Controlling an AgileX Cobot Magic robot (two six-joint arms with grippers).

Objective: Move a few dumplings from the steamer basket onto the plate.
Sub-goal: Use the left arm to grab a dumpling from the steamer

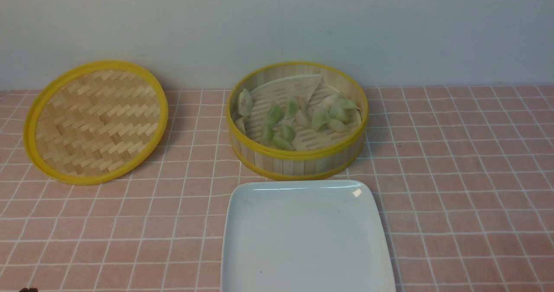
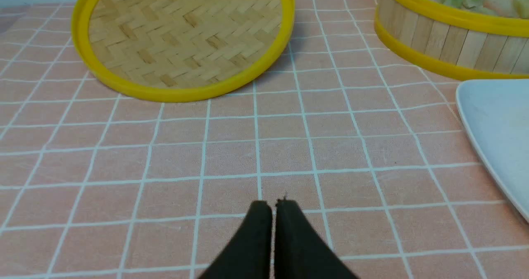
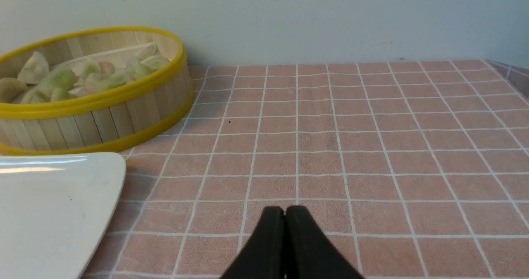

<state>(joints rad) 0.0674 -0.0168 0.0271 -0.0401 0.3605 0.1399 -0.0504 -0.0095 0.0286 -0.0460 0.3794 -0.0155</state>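
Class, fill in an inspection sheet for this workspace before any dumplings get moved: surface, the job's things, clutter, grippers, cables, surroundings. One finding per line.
Surface: table covered in pink squares with white grid lines.
Job's things: steamer basket uncovered, holding the dumplings, mostly pale green; white plate in front of it, nearer the robot, nothing on it.
Clutter: woven lid to the left of the basket, apparently tilted.
Grippers: left gripper shut, holding nothing, over the table; right gripper likewise.
Cables: nothing seen.
Surroundings: plain pale wall behind the table.
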